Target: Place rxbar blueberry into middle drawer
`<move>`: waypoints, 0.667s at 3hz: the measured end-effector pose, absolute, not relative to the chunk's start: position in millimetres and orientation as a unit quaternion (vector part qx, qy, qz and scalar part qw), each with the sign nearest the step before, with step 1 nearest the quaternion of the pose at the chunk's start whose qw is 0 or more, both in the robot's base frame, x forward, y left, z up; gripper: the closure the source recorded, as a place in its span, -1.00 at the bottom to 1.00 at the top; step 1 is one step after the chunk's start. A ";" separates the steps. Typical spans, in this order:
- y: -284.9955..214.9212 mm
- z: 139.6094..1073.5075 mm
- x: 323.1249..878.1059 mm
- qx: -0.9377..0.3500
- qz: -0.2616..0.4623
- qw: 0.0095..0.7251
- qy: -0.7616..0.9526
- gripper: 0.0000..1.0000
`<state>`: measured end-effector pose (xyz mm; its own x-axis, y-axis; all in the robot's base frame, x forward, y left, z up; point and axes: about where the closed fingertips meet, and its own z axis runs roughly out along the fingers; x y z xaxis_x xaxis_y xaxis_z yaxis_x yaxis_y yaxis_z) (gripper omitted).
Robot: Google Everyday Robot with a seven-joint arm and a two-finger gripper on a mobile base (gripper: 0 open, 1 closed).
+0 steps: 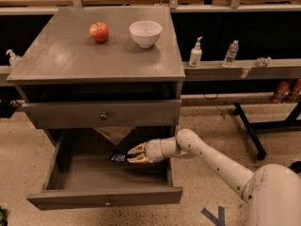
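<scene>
The middle drawer (106, 196) of the grey cabinet stands pulled out and open. My gripper (133, 154) reaches in from the right, over the drawer's right half, low inside it. It is letting go of the rxbar blueberry (118, 157), a dark bar that sticks out to the left of the fingertips, just above the drawer floor. The shallower drawer front (103, 114) above is closed.
A red apple (99, 32) and a white bowl (145, 33) sit on the cabinet top (70, 60). Bottles (195, 53) stand on a shelf to the right. My white arm (211, 161) stretches across the floor space right of the cabinet.
</scene>
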<state>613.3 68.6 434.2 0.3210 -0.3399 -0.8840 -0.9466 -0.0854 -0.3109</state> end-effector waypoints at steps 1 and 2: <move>72.6 425.6 613.1 -0.661 0.326 0.472 0.484 0.01; 74.7 424.8 612.1 -0.661 0.328 0.471 0.483 -0.46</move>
<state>612.1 74.7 424.8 0.3191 -0.3299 -0.8884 -0.9475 -0.0897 -0.3070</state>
